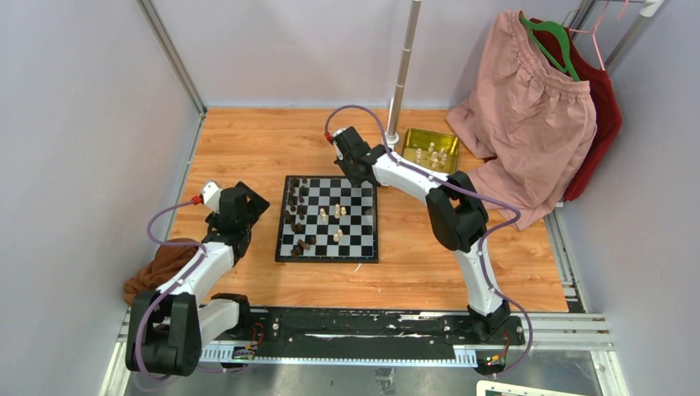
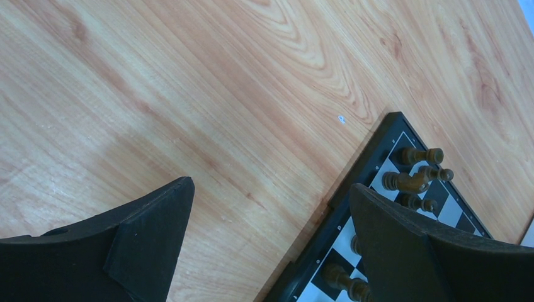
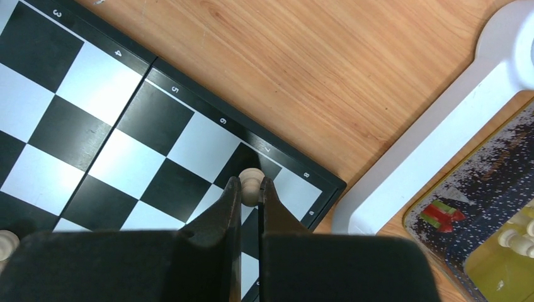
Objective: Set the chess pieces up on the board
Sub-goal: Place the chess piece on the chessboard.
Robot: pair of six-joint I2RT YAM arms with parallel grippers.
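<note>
The black-and-white board [image 1: 328,219] lies mid-table. Several dark brown pieces [image 1: 295,198] stand along its left columns, also in the left wrist view [image 2: 415,179]. A few cream pieces [image 1: 338,212] stand near the middle. My right gripper [image 3: 251,187] is shut on a cream pawn [image 3: 251,184] over the board's far right corner [image 3: 296,189]; in the top view it sits at that corner [image 1: 357,172]. My left gripper [image 2: 271,217] is open and empty over bare wood beside the board's left edge [image 2: 352,207].
A gold tin [image 1: 429,149] with several cream pieces stands behind the board to the right; it also shows in the right wrist view [image 3: 497,207]. A metal pole base [image 3: 434,138] is beside it. Pink and red clothes [image 1: 536,115] hang at right. A brown cloth [image 1: 157,268] lies at left.
</note>
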